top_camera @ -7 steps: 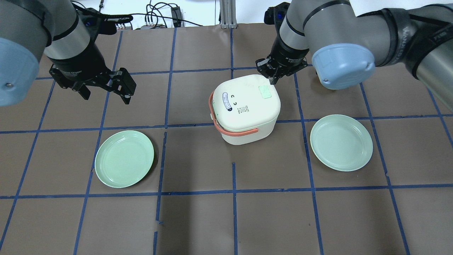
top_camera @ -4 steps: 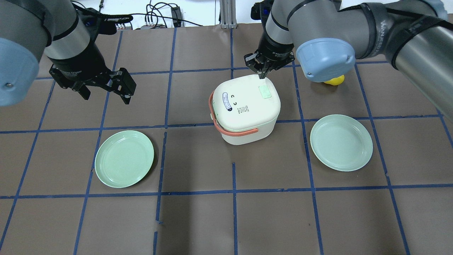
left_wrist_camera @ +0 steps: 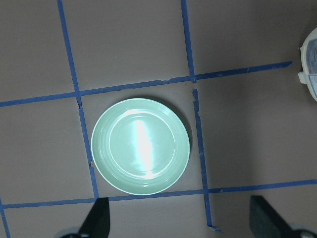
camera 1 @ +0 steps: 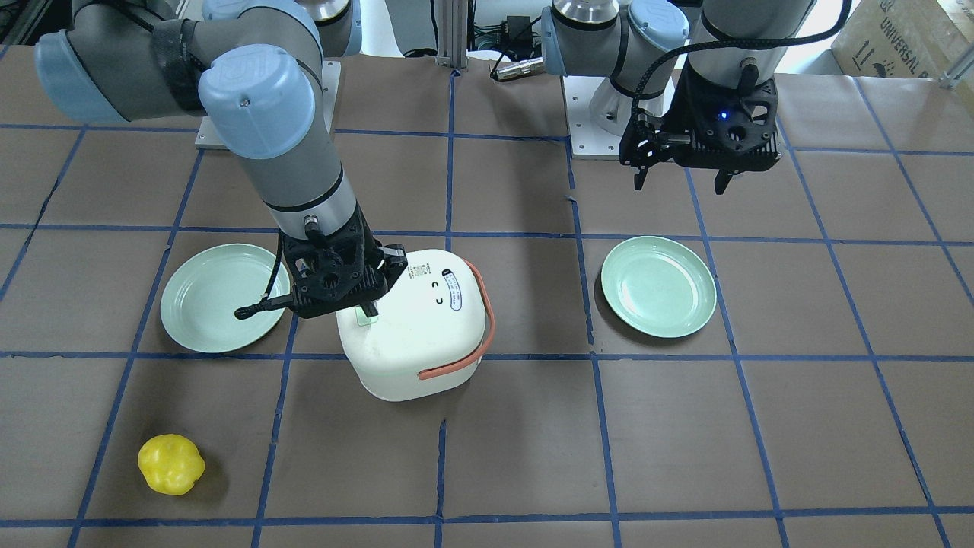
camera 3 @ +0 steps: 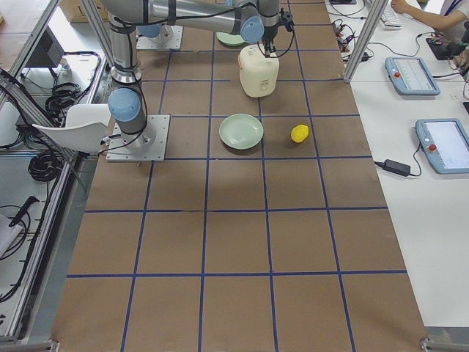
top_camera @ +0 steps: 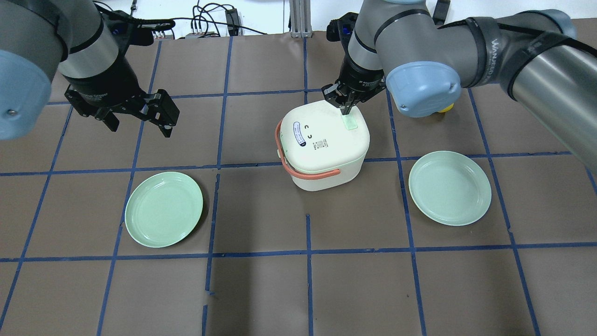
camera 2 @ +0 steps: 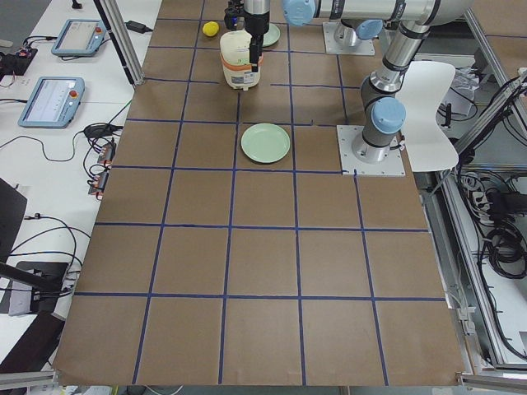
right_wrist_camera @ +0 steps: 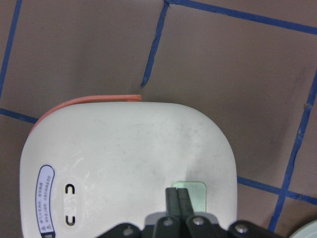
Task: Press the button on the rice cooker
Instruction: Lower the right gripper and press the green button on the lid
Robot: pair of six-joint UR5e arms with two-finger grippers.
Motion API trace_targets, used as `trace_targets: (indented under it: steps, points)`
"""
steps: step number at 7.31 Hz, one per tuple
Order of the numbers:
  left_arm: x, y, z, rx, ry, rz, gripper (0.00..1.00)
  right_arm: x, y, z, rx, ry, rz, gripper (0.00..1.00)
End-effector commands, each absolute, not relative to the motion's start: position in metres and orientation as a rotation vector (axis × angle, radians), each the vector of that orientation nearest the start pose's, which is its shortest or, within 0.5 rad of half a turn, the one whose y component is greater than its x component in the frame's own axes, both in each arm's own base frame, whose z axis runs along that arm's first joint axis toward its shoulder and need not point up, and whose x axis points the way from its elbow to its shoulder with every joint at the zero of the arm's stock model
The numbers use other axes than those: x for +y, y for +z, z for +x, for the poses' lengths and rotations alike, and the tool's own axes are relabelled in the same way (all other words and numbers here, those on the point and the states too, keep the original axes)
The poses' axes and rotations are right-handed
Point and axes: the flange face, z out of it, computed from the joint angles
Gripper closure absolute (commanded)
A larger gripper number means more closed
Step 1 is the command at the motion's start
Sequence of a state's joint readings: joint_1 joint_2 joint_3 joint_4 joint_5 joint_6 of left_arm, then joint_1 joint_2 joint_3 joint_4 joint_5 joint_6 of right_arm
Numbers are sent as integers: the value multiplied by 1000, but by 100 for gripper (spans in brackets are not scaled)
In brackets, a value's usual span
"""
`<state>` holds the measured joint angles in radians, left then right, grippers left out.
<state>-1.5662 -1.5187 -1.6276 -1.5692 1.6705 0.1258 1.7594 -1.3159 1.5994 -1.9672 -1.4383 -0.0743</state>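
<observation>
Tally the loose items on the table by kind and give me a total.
Round pale green plates: 2
White rice cooker with an orange handle: 1
Yellow pepper-shaped object: 1
Total: 4

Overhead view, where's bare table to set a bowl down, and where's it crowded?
Bare: the near row of table in front of the left plate and right plate, and the patch between left plate and rice cooker. Crowded: beyond the cooker, where the right arm reaches its button, near a yellow toy.
</observation>
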Motion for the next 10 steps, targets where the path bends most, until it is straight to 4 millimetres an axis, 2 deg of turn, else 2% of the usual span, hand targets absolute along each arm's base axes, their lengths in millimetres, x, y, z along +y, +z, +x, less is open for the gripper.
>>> trace_targets:
  steps: [1, 3, 6, 10]
  points:
    - [-470, 486, -121, 3037, 15, 184, 0, -555, 372, 250, 2973, -146, -426, 100]
    - [-470, 486, -121, 3037, 15, 184, 0, -554, 371, 251, 2973, -142, -432, 100]
    - [-470, 486, -121, 3037, 15, 184, 0, -549, 358, 250, 2974, -101, -441, 100]
    - [-470, 486, -121, 3037, 15, 184, 0, -546, 357, 250, 2975, -98, -460, 100]
